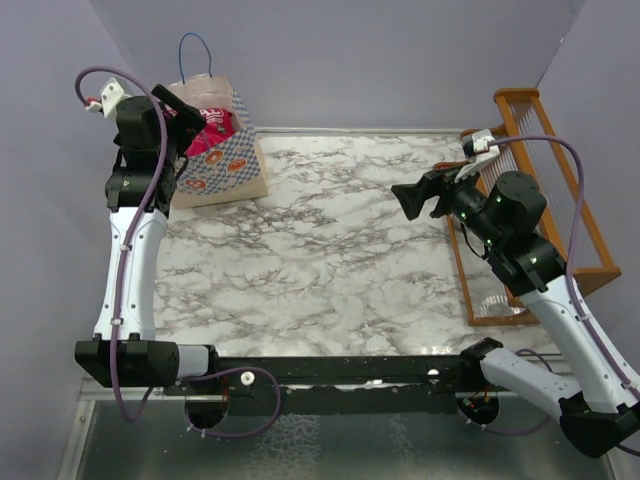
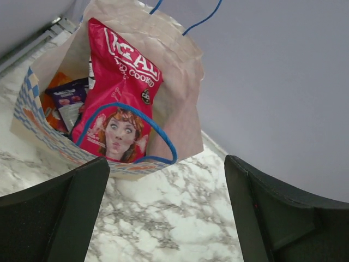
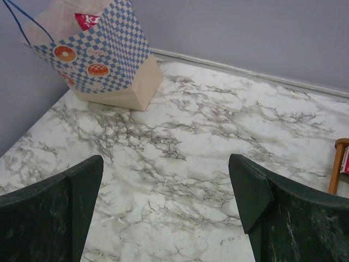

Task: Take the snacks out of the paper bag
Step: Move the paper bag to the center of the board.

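The paper bag (image 1: 222, 160) stands at the back left of the marble table, its mouth open toward my left gripper (image 1: 193, 120). That gripper hovers just at the bag's mouth, open and holding nothing. In the left wrist view the bag (image 2: 182, 71) holds a large pink-red snack bag (image 2: 117, 93), with a small purple pack (image 2: 68, 99) and an orange pack (image 2: 56, 83) beside it; a blue cord handle lies across the pink bag. My left gripper (image 2: 166, 164) is apart from them. My right gripper (image 1: 412, 195) hangs open over the right side of the table, facing the bag (image 3: 103, 54).
An orange wooden rack (image 1: 530, 190) stands along the right edge of the table, its corner showing in the right wrist view (image 3: 337, 164). Grey walls close in behind and left of the bag. Bare marble tabletop (image 1: 330, 240) lies between the arms.
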Tool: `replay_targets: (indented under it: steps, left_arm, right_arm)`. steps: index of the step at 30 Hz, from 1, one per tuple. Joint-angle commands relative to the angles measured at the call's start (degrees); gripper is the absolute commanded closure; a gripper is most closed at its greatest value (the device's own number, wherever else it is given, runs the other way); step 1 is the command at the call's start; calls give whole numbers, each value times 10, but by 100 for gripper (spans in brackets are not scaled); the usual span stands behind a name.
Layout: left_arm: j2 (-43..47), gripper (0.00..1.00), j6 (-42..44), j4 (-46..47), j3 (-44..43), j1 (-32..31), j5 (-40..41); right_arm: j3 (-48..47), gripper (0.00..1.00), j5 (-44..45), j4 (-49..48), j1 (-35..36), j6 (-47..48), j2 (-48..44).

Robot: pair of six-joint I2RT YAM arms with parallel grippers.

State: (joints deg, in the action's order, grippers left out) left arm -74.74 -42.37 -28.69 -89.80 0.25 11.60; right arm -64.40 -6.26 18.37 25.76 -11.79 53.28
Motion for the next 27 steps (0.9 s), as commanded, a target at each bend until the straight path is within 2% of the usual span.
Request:
replay_targets:
  steps: [1,5,7,10,14,17,21,24,27]
  left_arm:
    - [-10,12,-141,1,-17,6,20]
    - [-13,17,-241,12,2,11,2]
    - [-14,24,-276,31,16,16,-8]
    - [-18,33,-295,67,27,19,4]
    - [-29,38,-344,80,38,28,5]
    - [-40,43,-369,110,53,29,1]
    - [-57,64,-377,154,55,37,-51]
    - [-57,65,-373,172,57,37,-91]
    - [-37,71,-376,187,87,37,-129]
  right_arm:
    - [3,1,-12,-18,-5,-4,-14]
    - [-3,1,-3,-12,-5,-1,-19]
    - [-2,1,1,-12,-5,-1,-21]
    - [0,1,0,-11,-5,-4,-25]
    - [-3,1,1,-7,-5,-3,-25]
    - [-12,1,16,-2,-5,3,-26]
    - [-18,1,9,-5,-5,4,-29]
    - [-19,1,3,-3,-5,2,-29]
    - [-16,1,1,-7,-5,1,-31]
